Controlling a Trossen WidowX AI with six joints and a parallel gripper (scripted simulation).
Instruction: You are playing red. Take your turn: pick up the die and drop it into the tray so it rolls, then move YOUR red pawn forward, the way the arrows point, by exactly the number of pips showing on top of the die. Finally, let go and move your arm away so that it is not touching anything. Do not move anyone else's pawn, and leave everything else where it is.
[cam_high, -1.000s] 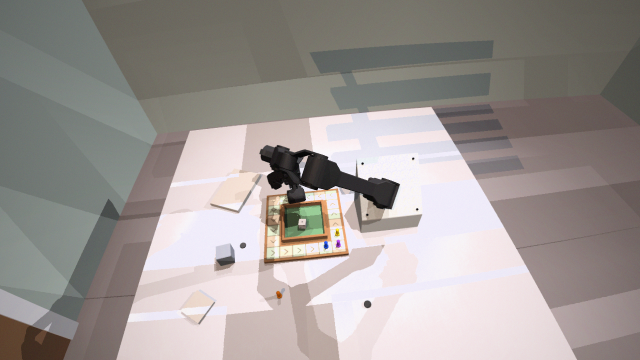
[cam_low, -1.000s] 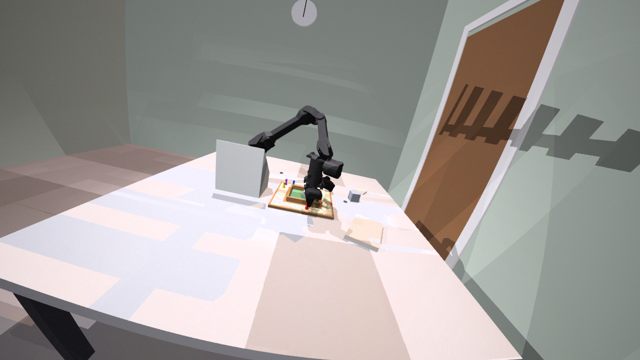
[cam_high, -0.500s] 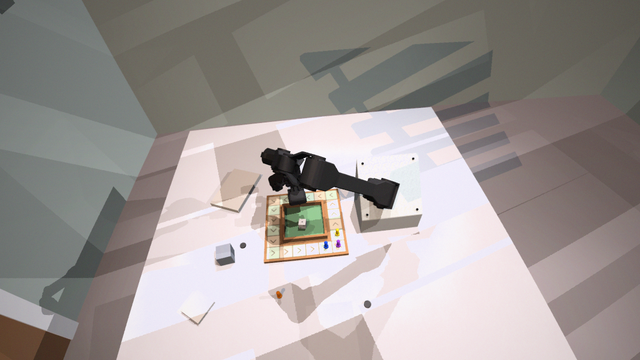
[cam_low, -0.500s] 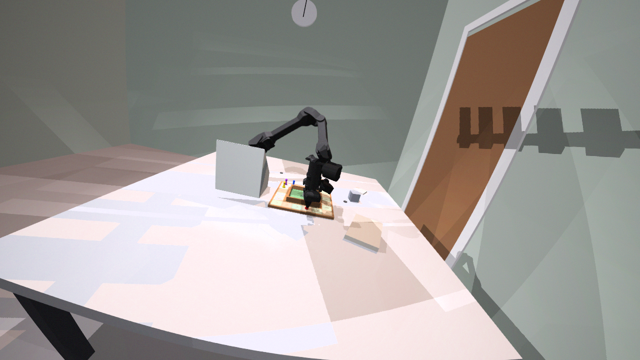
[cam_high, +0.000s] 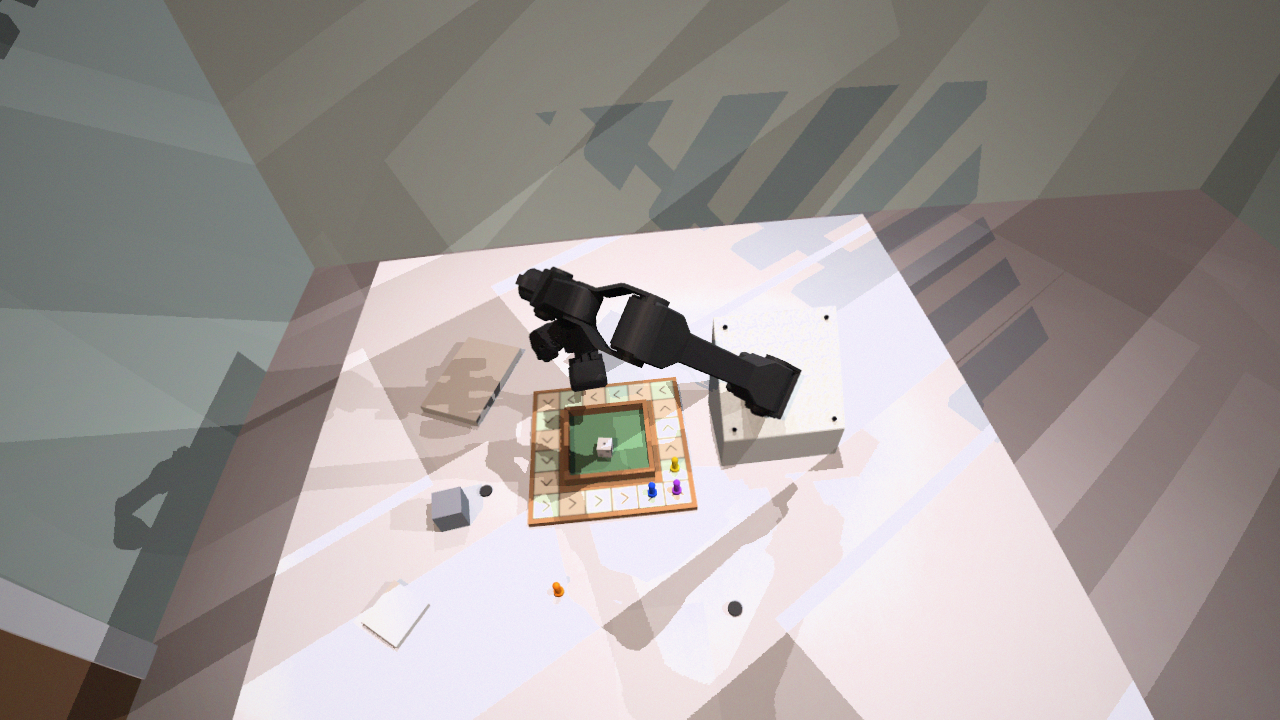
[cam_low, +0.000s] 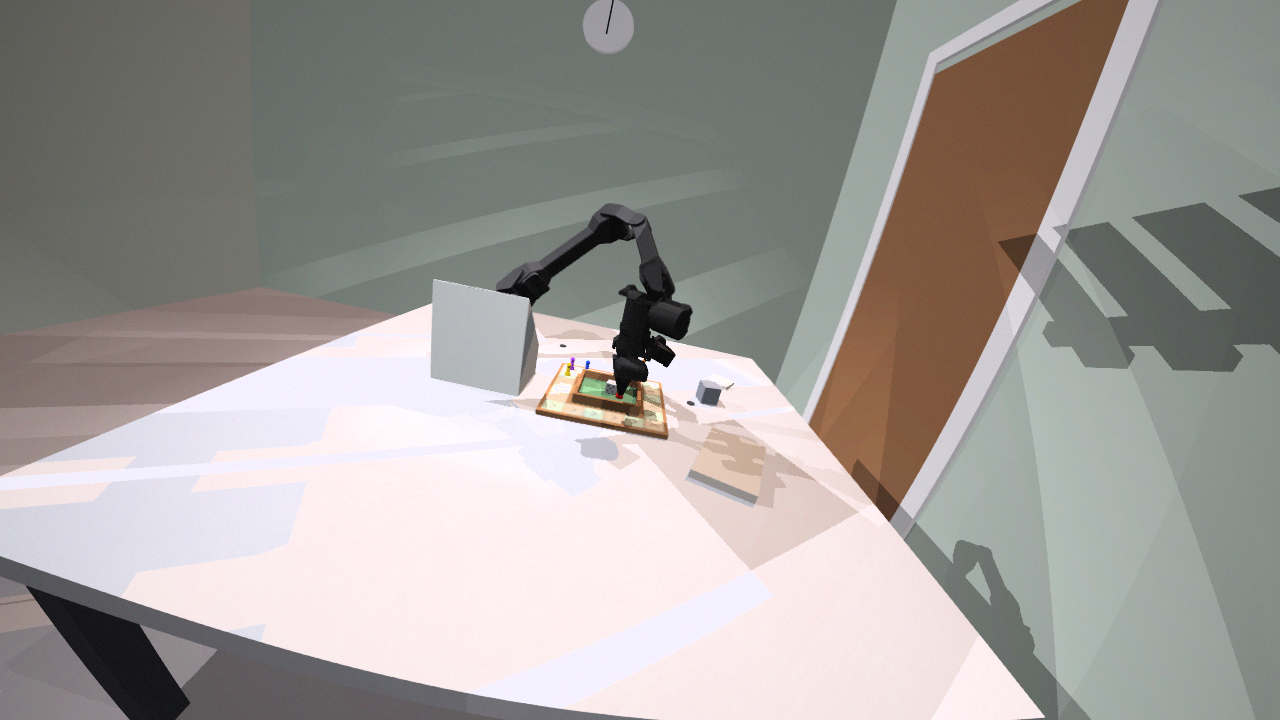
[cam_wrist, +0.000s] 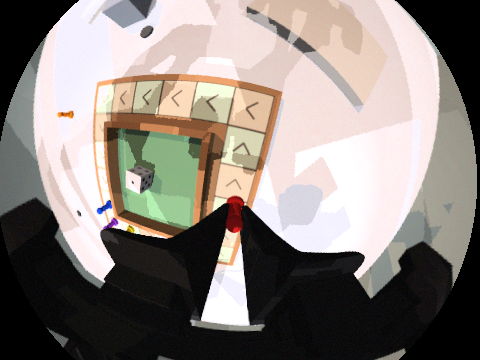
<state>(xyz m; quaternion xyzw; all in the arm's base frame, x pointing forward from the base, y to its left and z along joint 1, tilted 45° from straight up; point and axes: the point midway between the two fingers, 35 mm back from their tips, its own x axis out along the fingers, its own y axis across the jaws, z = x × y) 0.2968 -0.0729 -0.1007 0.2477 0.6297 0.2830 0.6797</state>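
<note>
My gripper (cam_low: 620, 390) (cam_wrist: 235, 210) is shut on the red pawn (cam_low: 619, 395) (cam_wrist: 234, 220), held a little above the arrow squares of the board (cam_high: 585, 503) (cam_wrist: 175, 97). In the top view the arm hides the pawn and fingertips. The white die (cam_high: 605, 446) (cam_low: 611, 387) (cam_wrist: 139, 179) lies in the green-floored tray (cam_high: 608, 477) (cam_wrist: 202, 175); its top appears to show one pip. The yellow pawn (cam_high: 674, 465) (cam_wrist: 130, 229), purple pawn (cam_high: 676, 488) (cam_wrist: 111, 224) and blue pawn (cam_high: 652, 490) (cam_wrist: 104, 207) stand near one board corner.
An orange pawn (cam_high: 557, 589) (cam_wrist: 65, 114) is off the board. A grey cube (cam_high: 450, 508) (cam_low: 708, 392), a flat tan block (cam_high: 474, 380) (cam_low: 729, 463), a small flat pad (cam_high: 394, 617) and two black discs (cam_high: 486, 490) (cam_high: 734, 608) lie around. A large pale box (cam_high: 805, 358) (cam_low: 478, 335) stands beside the board.
</note>
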